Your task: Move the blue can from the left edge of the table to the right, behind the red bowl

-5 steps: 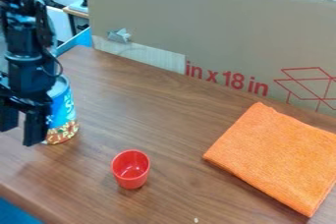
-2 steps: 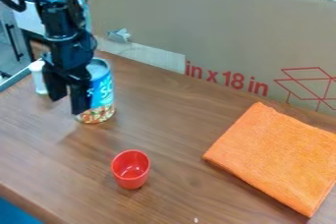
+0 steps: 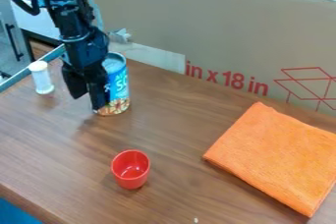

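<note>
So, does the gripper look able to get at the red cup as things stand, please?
Probably yes: the red cup stands upright and uncovered, with bare tabletop between it and the gripper; the can beside the gripper seems out of that path.

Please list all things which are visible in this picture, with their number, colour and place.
Can: one, blue with a multicoloured lower band, upright on the table, partly behind the gripper
Cup: one, red, upright near the front, open at the top
Cloth: one, orange, flat on the right
White container: one, standing at the far left of the table
Table: one, brown, under these things
Cardboard: one, brown with red print, upright along the back
Small speck: one, pale, at the bottom edge
Background items: several, mixed colours, behind the cardboard, too cut off to count
Robot arm: one, black, upper left
Gripper: one, black, beside the can, fingers apart
</note>
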`<state>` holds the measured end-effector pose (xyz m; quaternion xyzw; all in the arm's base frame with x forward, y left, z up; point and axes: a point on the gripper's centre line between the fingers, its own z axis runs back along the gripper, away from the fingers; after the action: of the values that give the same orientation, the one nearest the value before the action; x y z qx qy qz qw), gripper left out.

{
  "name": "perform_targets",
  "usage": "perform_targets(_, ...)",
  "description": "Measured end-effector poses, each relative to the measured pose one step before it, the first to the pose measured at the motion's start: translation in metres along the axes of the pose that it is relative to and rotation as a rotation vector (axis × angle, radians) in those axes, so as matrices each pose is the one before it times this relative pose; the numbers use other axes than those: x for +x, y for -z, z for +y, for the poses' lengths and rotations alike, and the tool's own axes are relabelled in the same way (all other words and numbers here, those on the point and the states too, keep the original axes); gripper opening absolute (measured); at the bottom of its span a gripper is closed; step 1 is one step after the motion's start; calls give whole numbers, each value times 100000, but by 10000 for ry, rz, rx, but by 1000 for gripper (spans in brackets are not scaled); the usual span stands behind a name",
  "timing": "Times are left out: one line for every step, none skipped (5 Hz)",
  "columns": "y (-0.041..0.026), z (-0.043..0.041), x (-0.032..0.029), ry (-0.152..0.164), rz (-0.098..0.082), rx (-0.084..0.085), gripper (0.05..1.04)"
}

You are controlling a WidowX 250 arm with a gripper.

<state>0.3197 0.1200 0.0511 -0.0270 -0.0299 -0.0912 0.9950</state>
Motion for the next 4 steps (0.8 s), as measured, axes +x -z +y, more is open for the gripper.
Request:
perform_targets(45, 128, -134, -147, -109, -107, 1003)
perform_targets(-785, 534, -818, -322, -330, -133, 1003)
perform_targets(-2137, -437, -1361, -209, -33, 396, 1003)
perform_targets(-2799, -395, -2269, 93, 545, 496, 1003)
